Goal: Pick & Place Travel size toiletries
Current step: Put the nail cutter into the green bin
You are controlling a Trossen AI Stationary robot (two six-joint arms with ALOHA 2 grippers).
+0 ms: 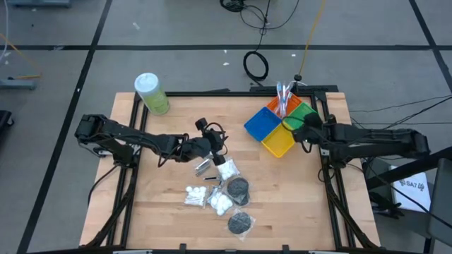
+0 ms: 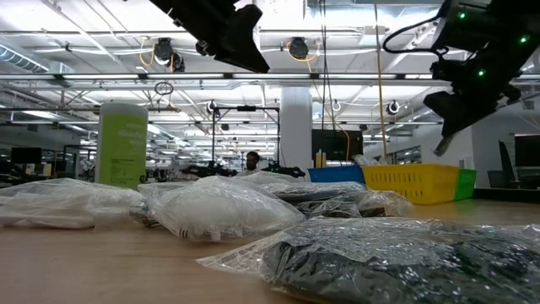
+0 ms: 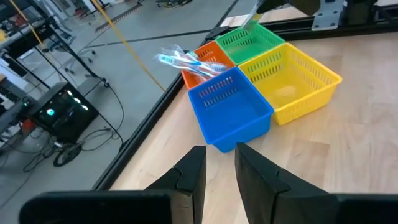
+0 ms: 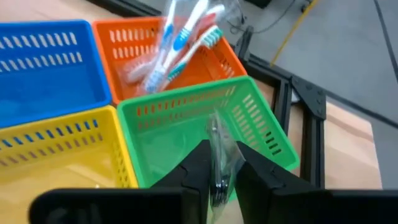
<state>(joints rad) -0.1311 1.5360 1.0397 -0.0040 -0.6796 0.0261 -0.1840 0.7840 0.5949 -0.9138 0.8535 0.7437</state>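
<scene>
Small, narrow clear-bagged item in right gripper (image 4: 219, 180), over green basket (image 4: 186, 124).

Grey tiled floor (image 1: 176, 28), black cables (image 1: 256, 65), bright ceiling lights (image 2: 291, 46)

Bagged toothbrushes (image 4: 177, 43), blue and white, stand tilted in the far orange basket (image 4: 124, 43). A clear-bagged item (image 4: 219, 155) hangs over the green basket (image 4: 249, 124). At mid-counter lie cotton-ball bags (image 1: 220, 203), two black discs (image 1: 237, 189) and a silver tube (image 1: 203, 167), close together.
</scene>
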